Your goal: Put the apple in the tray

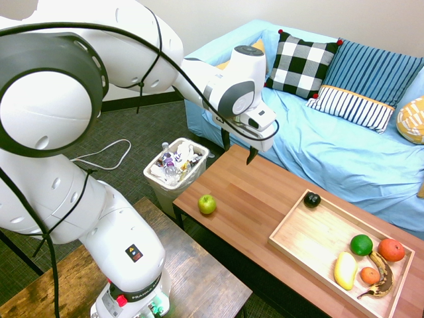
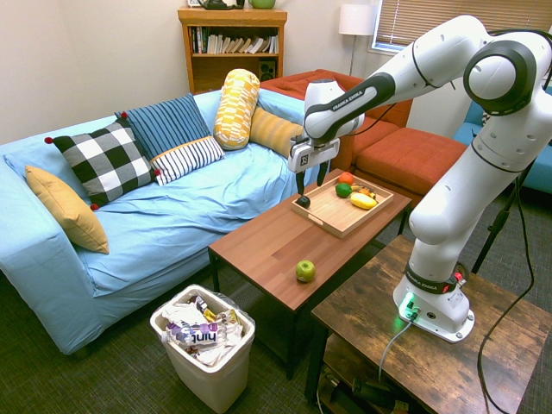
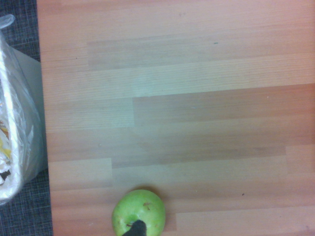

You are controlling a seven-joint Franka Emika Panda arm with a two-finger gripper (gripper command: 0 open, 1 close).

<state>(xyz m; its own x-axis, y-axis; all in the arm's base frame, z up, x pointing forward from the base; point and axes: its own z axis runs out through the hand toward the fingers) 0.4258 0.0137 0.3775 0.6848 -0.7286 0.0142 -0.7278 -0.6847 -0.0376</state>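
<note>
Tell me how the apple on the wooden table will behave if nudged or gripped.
The apple will probably roll if nudged, being nearly round. Its shiny skin might slip a little in a grip. It looks firm, with smooth, unwrinkled sides, so it likely won't squash easily.

We see in first exterior view: apple [image 1: 207, 204] on table [image 1: 248, 192], left of tray [image 1: 311, 228] | tray on same table, holding avocado [image 1: 312, 199] in far left corner, lime [image 1: 362, 244], orange [image 1: 391, 250], mango [image 1: 345, 270], banana [image 1: 381, 278] toward right end | sofa [image 1: 298, 139] behind table | bin [image 1: 173, 165] left of it
</note>
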